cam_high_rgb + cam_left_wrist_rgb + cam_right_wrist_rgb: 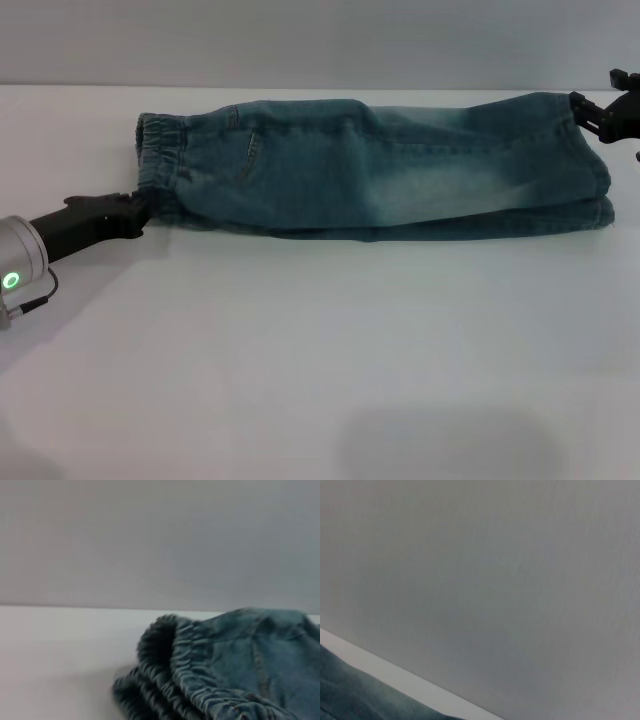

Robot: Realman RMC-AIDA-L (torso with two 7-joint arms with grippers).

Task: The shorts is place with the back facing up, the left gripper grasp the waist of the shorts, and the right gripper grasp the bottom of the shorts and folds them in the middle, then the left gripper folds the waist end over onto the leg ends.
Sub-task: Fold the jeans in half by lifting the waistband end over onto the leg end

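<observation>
Left claw (133, 212) at 9 o'clock, tips touching the near corner of the waist (160, 150); whether they pinch denim I cannot tell.
Shorts (380, 165) lie already doubled lengthwise, a long band across the far worktop (320, 360) from 10 to 2 o'clock, waist left, leg ends (598, 180) right. Right claw (592, 112) at 2 o'clock sits against the far corner of the leg ends; its grip also can't be read. Denim looks soft and limp but fairly weighty, likely to sag between holds. Judged best hold: the thick gathered elastic band, both layers taken together for the fold toward the hems.
</observation>
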